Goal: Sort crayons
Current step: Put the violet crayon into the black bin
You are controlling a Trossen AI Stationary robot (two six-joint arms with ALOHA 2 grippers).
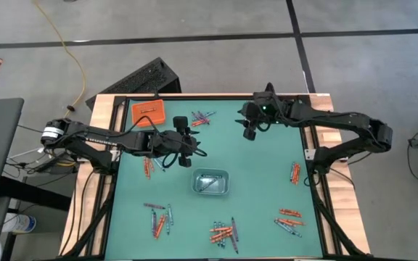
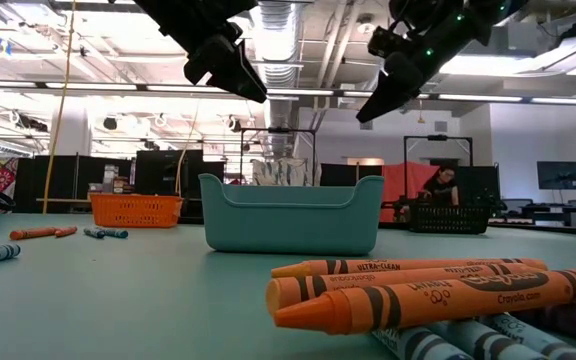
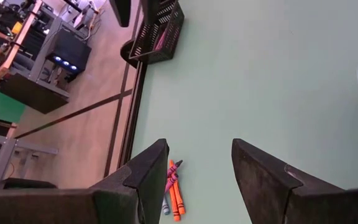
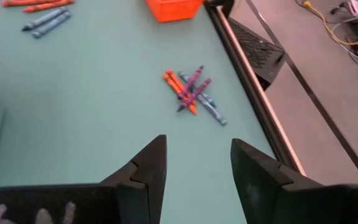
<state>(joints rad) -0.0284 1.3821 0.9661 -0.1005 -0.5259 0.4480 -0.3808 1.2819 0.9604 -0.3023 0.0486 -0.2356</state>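
1. Hovering over the green mat (image 1: 267,156), left of centre, the left gripper (image 1: 185,147) holds nothing; its jaws stand apart and empty in the left wrist view.
2. An orange tray (image 1: 148,112) sits at the mat's far left corner.
3. Crayons (image 1: 202,117) lie in scattered clusters: one beside the orange tray, one under the left arm (image 1: 148,167), several along the near edge (image 1: 223,233) and more at the right side (image 1: 294,172).
4. A clear-grey tray (image 1: 211,182) sits at mid-mat, with crayons inside it.
5. The right gripper (image 1: 250,130) hangs above the far middle of the mat, jaws parted, gripping nothing.
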